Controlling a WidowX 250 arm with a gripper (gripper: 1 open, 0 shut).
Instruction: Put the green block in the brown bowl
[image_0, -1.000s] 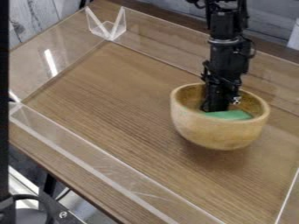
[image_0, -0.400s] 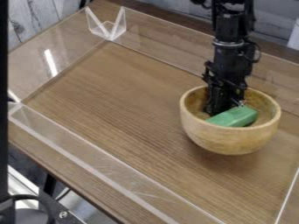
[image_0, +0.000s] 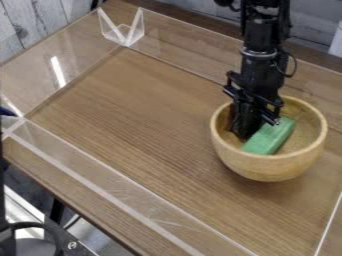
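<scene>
Since the earlier frames, the brown bowl (image_0: 271, 143) has shifted toward the right edge of the frame and slightly down, and the green block (image_0: 270, 138) inside it has turned from lying roughly level to lying on a diagonal.

The green block lies inside the brown bowl, in the right half of the bowl's hollow, with one end low and to the left and the other end up near the right side of the rim. It rests tilted against the inner wall.

The gripper (image_0: 249, 130) reaches down into the bowl from above, nearly vertical, just left of the block. Its tips sit beside the block. The jaws are open. The view does not show whether they touch the block.

The bowl stands at the right of the frame, a little below centre, on a wooden table (image_0: 134, 130). A clear plastic wall (image_0: 80, 185) encloses the table surface on the near and left sides. A clear plastic bracket (image_0: 123, 28) stands in the upper left corner, well apart from the bowl.
</scene>
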